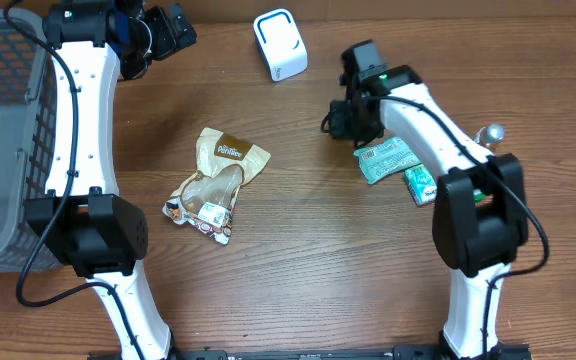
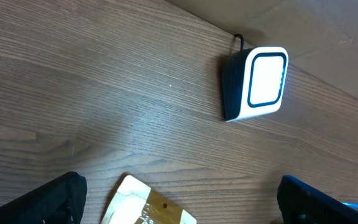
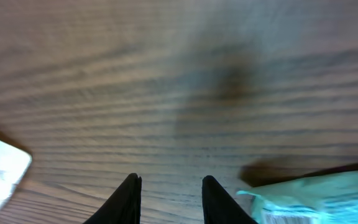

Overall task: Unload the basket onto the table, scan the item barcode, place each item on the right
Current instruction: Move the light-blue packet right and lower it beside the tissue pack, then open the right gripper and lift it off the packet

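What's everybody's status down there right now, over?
Left gripper open, empty. Right gripper slightly open, empty, just beside the green packet. Packet lying flat, not held, not yet scanned. Path to the white scanner looks clear.

My overhead looks straight down on the whole counter [image 1: 308, 270]; wrist cams sit close, left sharing the scanner [image 2: 263, 84].

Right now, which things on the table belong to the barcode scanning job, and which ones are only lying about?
For the job: white scanner; green packet beside the right gripper, probably the item.
Lying about for now: brown snack bag; small green box; grey basket; small silver object.
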Controlling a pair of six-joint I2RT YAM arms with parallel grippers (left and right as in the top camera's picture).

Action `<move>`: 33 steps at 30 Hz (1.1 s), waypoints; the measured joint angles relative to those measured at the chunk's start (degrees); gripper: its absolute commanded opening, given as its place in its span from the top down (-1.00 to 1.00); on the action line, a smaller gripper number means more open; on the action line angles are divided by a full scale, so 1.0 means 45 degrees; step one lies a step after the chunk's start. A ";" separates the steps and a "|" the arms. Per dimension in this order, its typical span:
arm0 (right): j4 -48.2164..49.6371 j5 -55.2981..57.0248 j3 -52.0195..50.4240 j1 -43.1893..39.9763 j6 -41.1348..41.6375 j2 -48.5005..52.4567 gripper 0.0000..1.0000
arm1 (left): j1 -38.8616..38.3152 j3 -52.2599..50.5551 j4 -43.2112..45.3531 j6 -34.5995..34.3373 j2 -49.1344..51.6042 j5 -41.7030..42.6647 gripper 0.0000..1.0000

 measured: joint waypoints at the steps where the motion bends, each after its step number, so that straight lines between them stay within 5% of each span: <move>1: -0.0112 0.0019 0.0000 0.0024 0.0000 0.0170 0.42 | 0.0000 0.0000 0.0000 0.0000 0.0000 0.0000 -0.99; 15: -0.2186 0.2395 -0.0005 -0.0690 0.0024 0.0495 0.32 | 0.0000 0.0000 0.0000 0.0000 0.0000 0.0000 -0.99; 33: -0.2225 0.2822 -0.0005 -0.1860 -0.0015 0.0495 0.23 | 0.0000 0.0000 0.0000 0.0000 0.0000 0.0000 -0.99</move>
